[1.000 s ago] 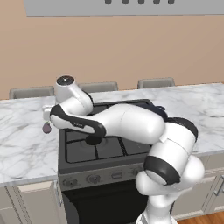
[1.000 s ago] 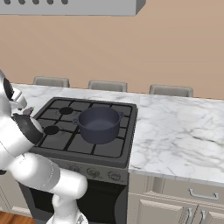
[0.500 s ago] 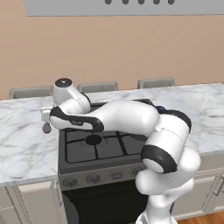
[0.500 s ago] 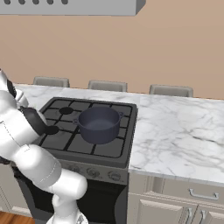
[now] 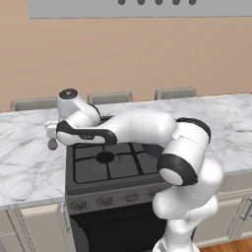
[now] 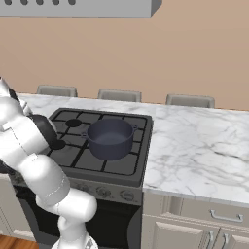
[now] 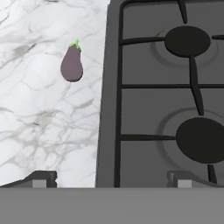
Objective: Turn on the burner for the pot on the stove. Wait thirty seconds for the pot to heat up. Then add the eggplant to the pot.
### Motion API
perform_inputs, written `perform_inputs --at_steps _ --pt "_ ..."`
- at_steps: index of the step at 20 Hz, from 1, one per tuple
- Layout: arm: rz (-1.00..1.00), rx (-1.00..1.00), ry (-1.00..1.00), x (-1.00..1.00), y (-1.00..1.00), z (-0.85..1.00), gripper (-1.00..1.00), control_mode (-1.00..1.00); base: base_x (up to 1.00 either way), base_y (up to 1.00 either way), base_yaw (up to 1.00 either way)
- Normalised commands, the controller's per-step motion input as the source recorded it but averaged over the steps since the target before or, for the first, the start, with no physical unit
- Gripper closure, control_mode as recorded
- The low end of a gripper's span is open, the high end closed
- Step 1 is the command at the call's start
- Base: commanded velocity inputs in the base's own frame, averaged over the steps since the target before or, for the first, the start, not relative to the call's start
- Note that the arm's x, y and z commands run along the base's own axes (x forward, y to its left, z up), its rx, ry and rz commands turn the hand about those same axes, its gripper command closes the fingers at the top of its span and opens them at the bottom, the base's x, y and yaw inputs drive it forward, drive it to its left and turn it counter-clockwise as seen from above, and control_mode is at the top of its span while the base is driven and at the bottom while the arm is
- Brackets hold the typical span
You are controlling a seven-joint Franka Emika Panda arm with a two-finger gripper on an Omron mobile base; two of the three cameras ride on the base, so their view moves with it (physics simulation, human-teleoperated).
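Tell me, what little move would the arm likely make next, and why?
Probably shift sideways to centre the open gripper over the eggplant and then lower. In the hand view the eggplant lies on the marble counter beside the stove, off toward one fingertip rather than between them, and the pot waits empty.

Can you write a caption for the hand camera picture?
Open gripper above the stove edge, eggplant lying on the marble counter beside it.

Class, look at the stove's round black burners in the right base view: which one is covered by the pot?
The burner under the pot, on the stove's front right section. The others, such as the rear left burner, lie uncovered under bare grates.
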Motion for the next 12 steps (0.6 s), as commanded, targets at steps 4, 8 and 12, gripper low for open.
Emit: perform_inputs --at_steps 4,8,12 --pt "0.0 -0.02 0.01 0.08 0.09 -0.05 -1.0 -1.0 0.0 0.0 0.0" --pt "0.0 0.0 0.03 0.09 0.06 -0.1 -1.0 -1.0 0.0 0.0 0.0" --pt "0.0 0.0 0.02 0.11 0.02 -0.11 -1.0 -1.0 0.0 0.0 0.0"
